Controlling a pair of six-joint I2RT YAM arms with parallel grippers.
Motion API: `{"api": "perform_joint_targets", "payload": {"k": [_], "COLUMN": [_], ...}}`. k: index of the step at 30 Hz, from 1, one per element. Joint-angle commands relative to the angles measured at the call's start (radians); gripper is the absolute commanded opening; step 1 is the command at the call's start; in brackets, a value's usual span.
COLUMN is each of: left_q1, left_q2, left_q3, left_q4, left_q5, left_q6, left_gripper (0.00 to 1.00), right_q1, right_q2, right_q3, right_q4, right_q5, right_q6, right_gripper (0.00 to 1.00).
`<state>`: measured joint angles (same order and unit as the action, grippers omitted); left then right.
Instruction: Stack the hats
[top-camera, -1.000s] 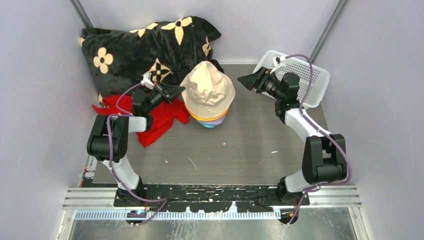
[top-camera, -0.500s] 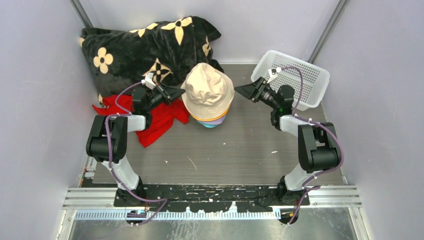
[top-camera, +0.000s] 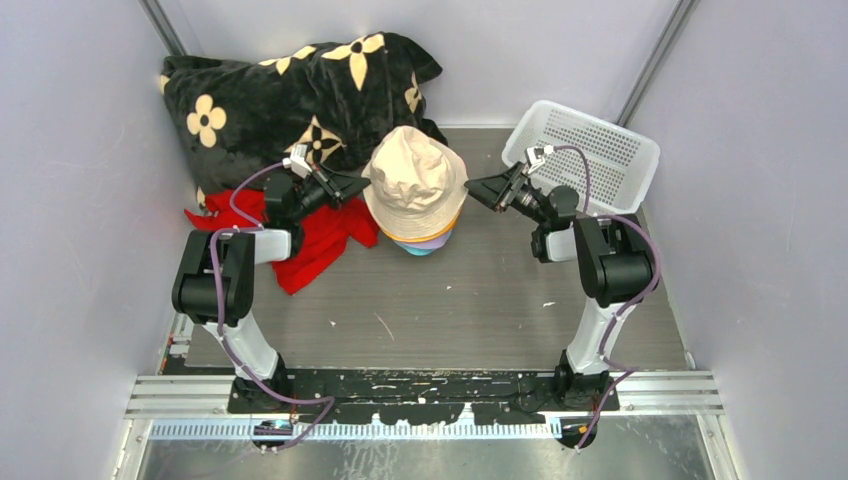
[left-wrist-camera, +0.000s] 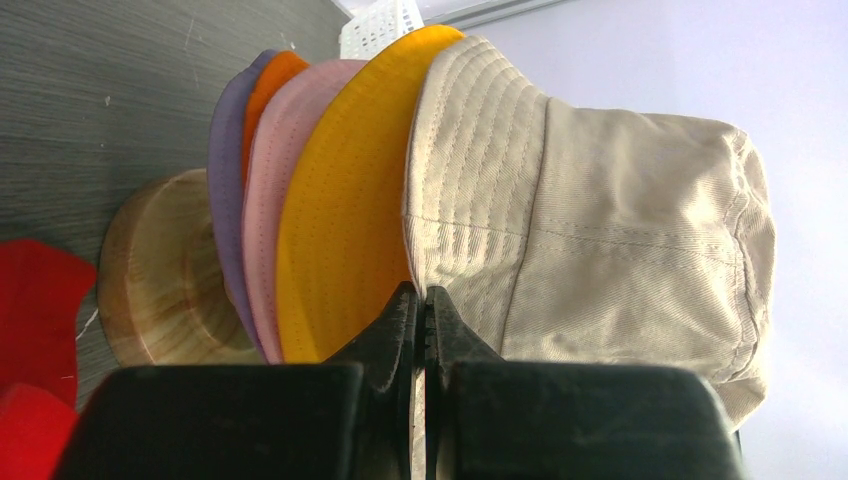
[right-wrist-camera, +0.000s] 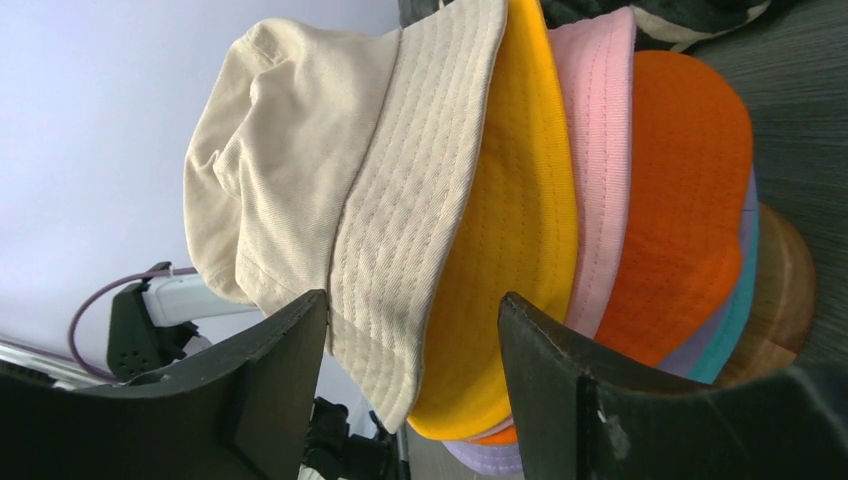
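My left gripper (left-wrist-camera: 417, 300) is clenched, its two fingers pressed together with only a thin slit between them. Their tips sit right at the edge of the beige hat (top-camera: 415, 180), where its brim meets the yellow hat (left-wrist-camera: 340, 200) beneath. I cannot tell whether any fabric is caught between them. My right gripper (right-wrist-camera: 412, 300) is released, its fingers spread wide on the opposite side of the pile. In its wrist view the beige and yellow brims show between the two fingers, but I cannot tell whether either finger touches the fabric. All six hats are nested in one pile: beige on top, then yellow, the pink hat (left-wrist-camera: 265, 200), the orange hat (right-wrist-camera: 690, 200), the lavender hat (left-wrist-camera: 225, 170), and the teal hat (right-wrist-camera: 740, 320) at the bottom. The pile sits on a round wooden stand (left-wrist-camera: 160, 270), which stands on the grey table (top-camera: 450, 300) toward the back, between my two arms. A red cloth (top-camera: 320, 240) lies crumpled under my left arm, just beside the pile. A black blanket with cream flowers (top-camera: 270, 100) is heaped in the far left corner. A white basket (top-camera: 600, 150) leans tilted at the far right, behind my right arm.
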<state>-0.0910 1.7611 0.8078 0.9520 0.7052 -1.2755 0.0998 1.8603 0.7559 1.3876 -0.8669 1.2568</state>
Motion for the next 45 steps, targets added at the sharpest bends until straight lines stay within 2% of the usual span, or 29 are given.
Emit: {"api": "perform_joint_targets", "payload": {"k": [1, 10, 17, 25, 27, 30, 39, 45], "left_q1": [0.01, 0.011, 0.011, 0.013, 0.013, 0.017, 0.05, 0.054], "left_q2": [-0.023, -0.019, -0.02, -0.017, -0.016, -0.016, -0.021, -0.003], "left_q3": [0.037, 0.042, 0.043, 0.038, 0.037, 0.034, 0.007, 0.008], "left_q4": [-0.01, -0.008, -0.007, -0.007, -0.004, -0.001, 0.036, 0.066], "left_q5": [0.0, 0.003, 0.005, 0.005, 0.005, 0.004, 0.009, 0.012], "left_q6": [0.027, 0.027, 0.027, 0.028, 0.028, 0.027, 0.009, -0.009], "left_gripper": [0.0, 0.0, 0.0, 0.0, 0.0, 0.0, 0.0, 0.0], "right_q1": [0.013, 0.058, 0.067, 0.067, 0.067, 0.056, -0.08, -0.097], "right_q2": [0.048, 0.129, 0.148, 0.139, 0.133, 0.12, 0.044, 0.056], "right_q3": [0.052, 0.109, 0.132, 0.137, 0.135, 0.118, 0.055, 0.057], "right_q4": [0.257, 0.306, 0.307, 0.307, 0.306, 0.306, 0.307, 0.309], "right_q5": [-0.029, -0.034, -0.017, -0.015, -0.012, 0.01, 0.025, 0.017], "right_q6": [0.137, 0.183, 0.18, 0.179, 0.174, 0.163, 0.137, 0.136], "right_gripper": [0.67, 0.63, 0.52, 0.31, 0.22, 0.02, 0.01, 0.01]}}
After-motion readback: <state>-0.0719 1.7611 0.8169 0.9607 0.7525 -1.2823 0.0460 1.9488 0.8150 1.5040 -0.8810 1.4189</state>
